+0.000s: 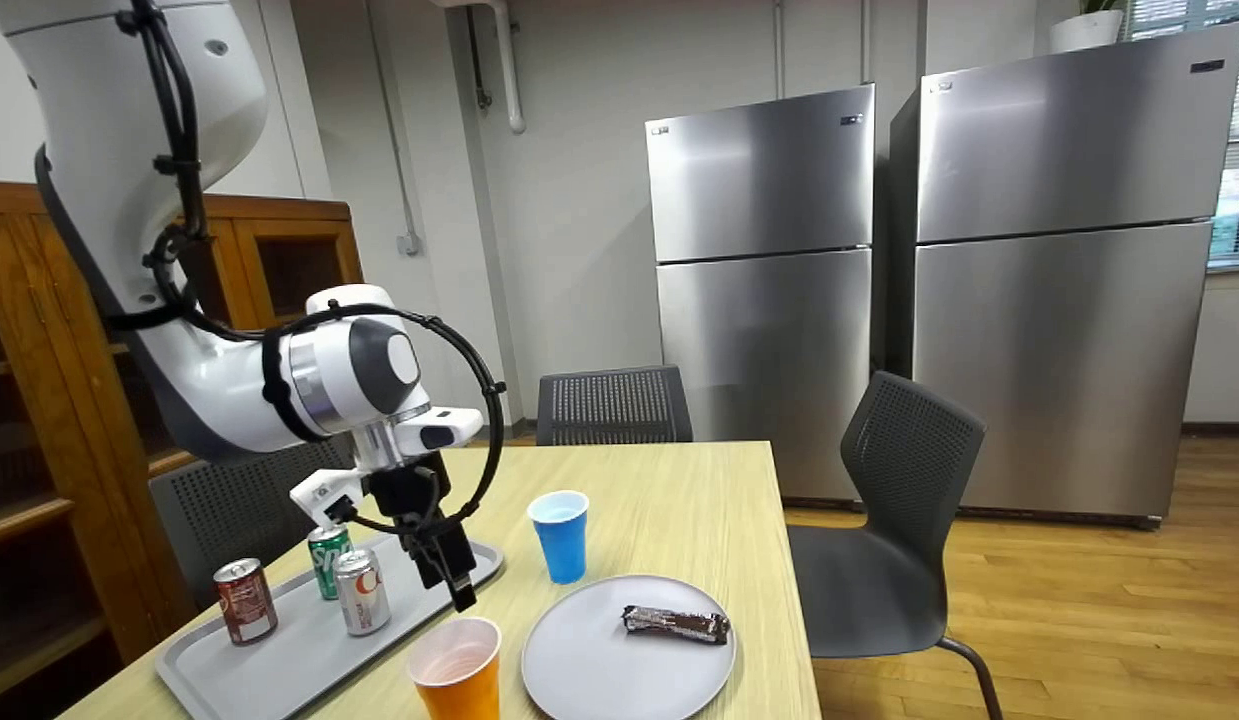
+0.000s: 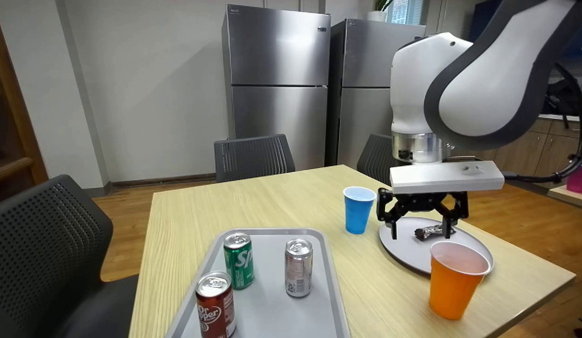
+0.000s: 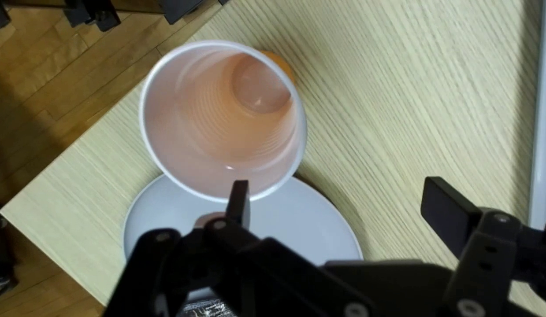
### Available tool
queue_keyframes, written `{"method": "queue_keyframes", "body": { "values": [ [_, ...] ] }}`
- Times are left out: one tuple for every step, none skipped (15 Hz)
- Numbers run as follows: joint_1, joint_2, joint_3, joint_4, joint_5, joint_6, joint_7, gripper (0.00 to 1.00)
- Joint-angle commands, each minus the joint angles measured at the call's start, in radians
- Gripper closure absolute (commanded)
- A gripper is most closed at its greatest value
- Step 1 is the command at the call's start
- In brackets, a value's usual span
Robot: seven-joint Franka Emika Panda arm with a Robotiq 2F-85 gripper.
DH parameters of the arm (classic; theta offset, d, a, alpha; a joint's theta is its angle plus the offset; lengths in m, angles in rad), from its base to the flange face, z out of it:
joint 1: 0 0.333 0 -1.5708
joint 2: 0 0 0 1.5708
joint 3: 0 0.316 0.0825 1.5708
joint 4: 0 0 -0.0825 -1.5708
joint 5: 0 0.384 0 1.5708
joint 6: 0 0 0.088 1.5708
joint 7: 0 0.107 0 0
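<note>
My gripper [image 1: 456, 592] is open and empty above the table, and it also shows in an exterior view [image 2: 420, 231] and the wrist view [image 3: 336, 198]. An orange cup [image 2: 453, 293] stands upright close by, and in the wrist view the cup [image 3: 224, 127] lies partly behind one fingertip. I cannot tell whether they touch. A blue cup [image 1: 562, 548] stands upright beyond the gripper. A grey plate [image 1: 589, 650] holds a dark wrapped bar [image 1: 676, 624]. In the wrist view the plate [image 3: 295, 220] is partly hidden by the finger, and only part of the bar [image 3: 209, 308] shows.
A grey tray [image 2: 272, 312] carries a green Sprite can [image 2: 239, 263], a dark red Dr Pepper can [image 2: 215, 305] and a silver can [image 2: 298, 270]. Chairs [image 1: 879, 560] stand round the wooden table [image 2: 253, 206]. Two steel fridges [image 1: 764, 300] stand behind.
</note>
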Motion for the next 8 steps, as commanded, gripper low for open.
{"method": "queue_keyframes", "body": {
  "values": [
    [-0.044,-0.04,-0.006,0.016,0.04,-0.018,-0.031,0.0],
    [-0.055,-0.036,-0.015,0.026,0.034,-0.015,-0.025,0.0],
    [-0.065,-0.031,-0.022,0.035,0.026,-0.012,-0.02,0.0],
    [-0.077,-0.021,-0.033,0.048,0.022,-0.008,-0.014,0.0],
    [-0.087,-0.012,-0.042,0.061,0.021,-0.005,-0.009,0.0],
    [-0.098,0.001,-0.051,0.075,0.026,-0.002,-0.006,0.0],
    [-0.107,0.01,-0.061,0.088,0.023,-0.001,0.003,0.0],
    [-0.117,0.026,-0.072,0.104,0.025,0.002,0.009,0.0]
  ]
}}
